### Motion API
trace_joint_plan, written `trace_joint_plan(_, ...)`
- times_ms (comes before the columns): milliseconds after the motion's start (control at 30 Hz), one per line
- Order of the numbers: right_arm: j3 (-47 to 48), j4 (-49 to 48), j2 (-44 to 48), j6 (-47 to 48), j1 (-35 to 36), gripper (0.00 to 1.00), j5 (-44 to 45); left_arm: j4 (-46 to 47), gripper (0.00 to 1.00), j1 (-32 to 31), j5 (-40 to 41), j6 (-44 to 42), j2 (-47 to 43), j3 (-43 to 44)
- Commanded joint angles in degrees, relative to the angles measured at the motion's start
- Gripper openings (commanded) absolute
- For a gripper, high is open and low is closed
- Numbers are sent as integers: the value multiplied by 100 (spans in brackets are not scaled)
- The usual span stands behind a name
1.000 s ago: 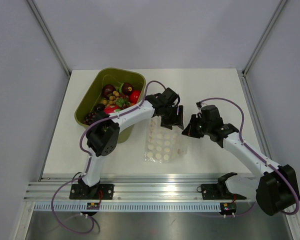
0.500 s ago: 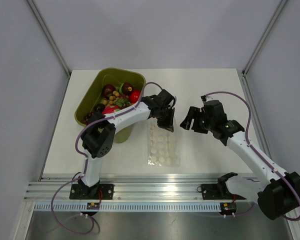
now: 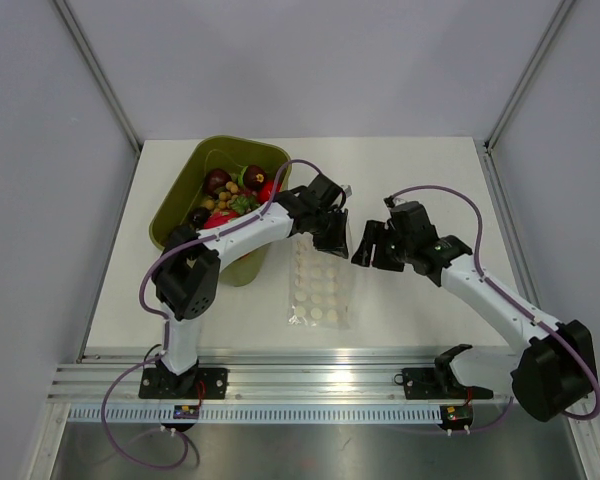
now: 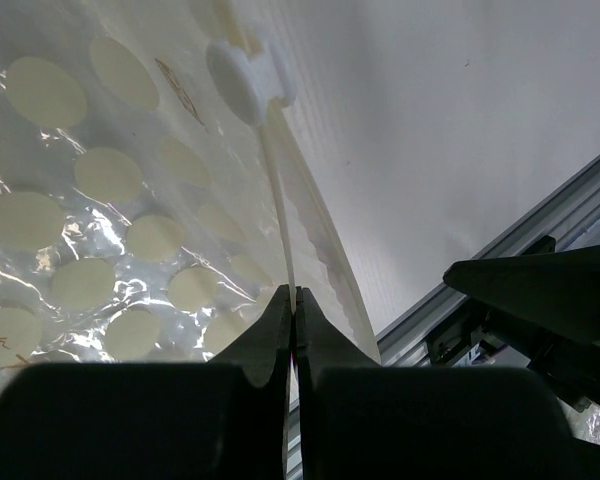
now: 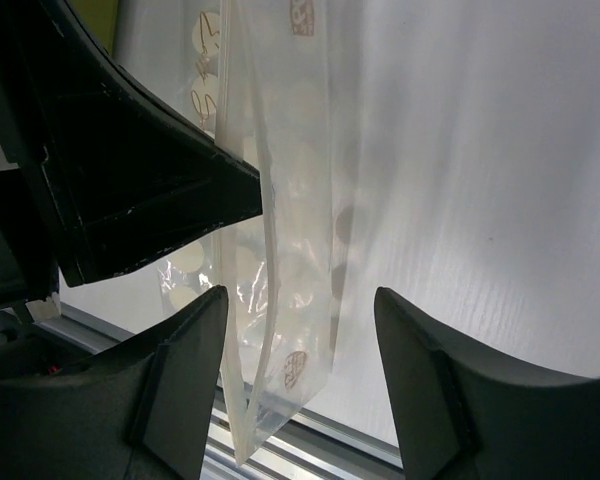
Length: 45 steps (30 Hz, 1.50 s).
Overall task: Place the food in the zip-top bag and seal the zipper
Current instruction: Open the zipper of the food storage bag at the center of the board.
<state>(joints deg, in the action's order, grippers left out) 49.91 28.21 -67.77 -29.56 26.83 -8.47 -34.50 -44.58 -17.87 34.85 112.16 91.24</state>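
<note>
Bag point(image 3: 320, 288) lip was pinched by left gripper point(image 4: 292, 297); right gripper point(image 5: 300, 300), spread, was best closed on opposite lip alone.

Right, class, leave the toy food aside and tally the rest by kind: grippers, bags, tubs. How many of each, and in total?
Grippers: 2, left gripper and right gripper
Clear bag: 1
Green tub: 1
Total: 4
</note>
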Motion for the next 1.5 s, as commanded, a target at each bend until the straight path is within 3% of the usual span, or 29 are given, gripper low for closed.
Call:
trace_joint_plan(0, 194, -105, -219, 21, 173, 66, 82, 224, 0, 10, -208, 57, -256, -28)
trace_joint_plan(100, 247, -157, -456, -32, 375, 64, 248, 198, 0, 10, -217, 57, -256, 16)
trace_joint_plan(267, 317, -219, -974, -146, 420, 50, 583, 119, 0, 2, -252, 22, -282, 87)
trace_joint_plan(333, 431, -219, -1089, -208, 420, 37, 784, 58, 0, 10, -252, -13, -300, 113)
trace_joint_plan(367, 493, -193, -1159, -191, 420, 21, 812, 5, 0, 10, -235, -74, -326, 148)
trace_joint_plan(467, 940, 140, -1239, -85, 402, 0, 1654, -284, 0, 37, -199, -303, -361, 385)
trace_joint_plan(567, 1730, 571, -1370, 248, 253, 0, 2251, -732, 0, 151, -225, -601, -292, 1086)
trace_joint_plan(733, 3477, 1310, -1380, 855, -343, 0, 3017, -1734, 0, 300, -498, -980, 262, 3367)
trace_joint_plan(867, 4377, 1617, -1248, 1373, -389, 0, 3431, -1710, 0, 380, -1085, -849, 377, 4050)
trace_joint_plan(1000, 4151, 1478, -1020, 1602, -240, 0, 3290, -991, 0, 406, -1570, -769, 96, 3113)
trace_joint_plan(1100, 3387, 1346, -931, 1507, -100, 0, 3212, -481, 0, 423, -1781, -813, -80, 1877)
trace_joint_plan(1200, 2491, 1205, -887, 1252, 129, 0, 3098, -487, 0, 432, -1940, -980, 77, 1206)
trace_joint_plan(1333, 1515, 1012, -694, 777, 296, 0, 2676, -408, 0, 441, -1949, -1094, 96, 650)
trace_joint_plan(1467, 1302, 941, -615, 469, 437, 0, 2482, -461, 0, 485, -1799, -1165, -71, 631)
